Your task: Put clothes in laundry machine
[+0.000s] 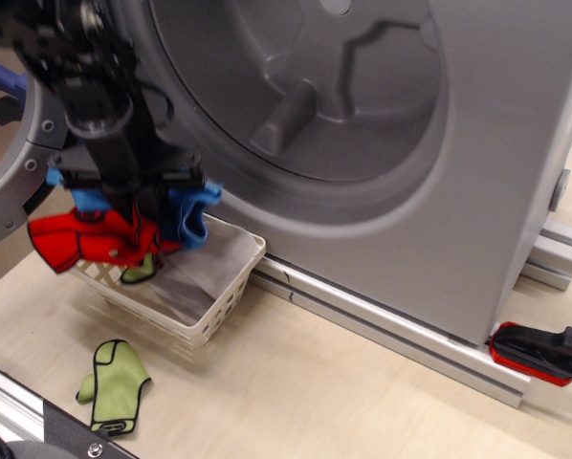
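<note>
**Red and blue bundle held over the basket**

Red garments with black trim and plain blue ones make up the clothes (104,234), a drooping clump above the white lattice basket (205,316). The gripper (133,206) has its jaws clenched on the clothes. Behind stands the grey laundry machine (363,143). A lime-green mitt (114,382) lies on the bench (315,402).

one laundry machine (382,143), one white basket (205,287), one bundle of clothes (123,225), one green mitt (114,385) and one red-and-black clamp (544,352) on the worktop (315,392).
</note>
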